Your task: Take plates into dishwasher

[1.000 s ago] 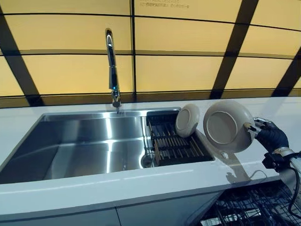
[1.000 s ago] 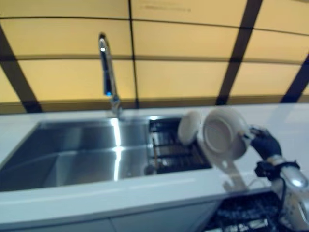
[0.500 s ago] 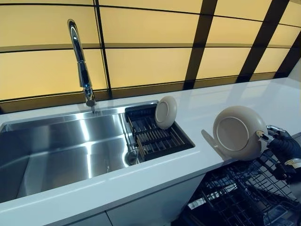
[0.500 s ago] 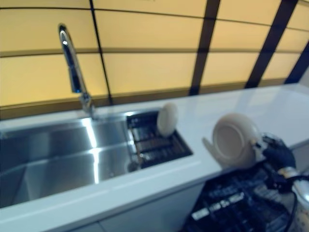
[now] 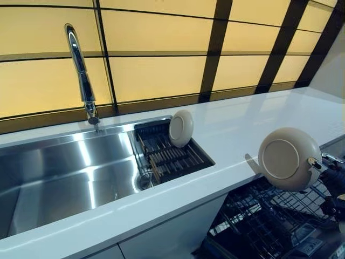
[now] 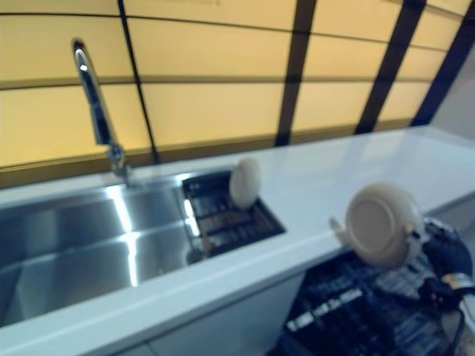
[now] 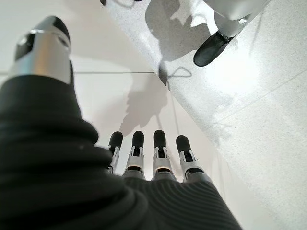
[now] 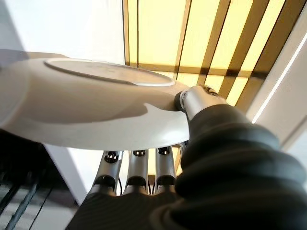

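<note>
My right hand point(image 5: 335, 178) pinches the rim of a beige plate point(image 5: 287, 158), held upright on edge past the counter's front edge, above the open dishwasher's wire rack point(image 5: 259, 226). In the right wrist view the thumb point(image 8: 192, 99) presses on the plate point(image 8: 91, 103) and the fingers point(image 8: 136, 167) lie under it. A second beige plate point(image 5: 180, 128) leans upright in the dark drying rack point(image 5: 170, 154) inside the sink. My left hand point(image 7: 144, 163) shows only in its wrist view, fingers straight, pointing at the floor, holding nothing.
A steel sink point(image 5: 64, 172) with a tall chrome tap point(image 5: 81, 70) fills the left of the white counter point(image 5: 253, 118). Yellow wall panels with dark strips stand behind. The dishwasher rack sticks out below the counter's front at the right.
The camera has swung to the right, so the sink shifted left in view. My right hand has carried the plate from beside the drying rack, off the counter, to above the dishwasher rack.
</note>
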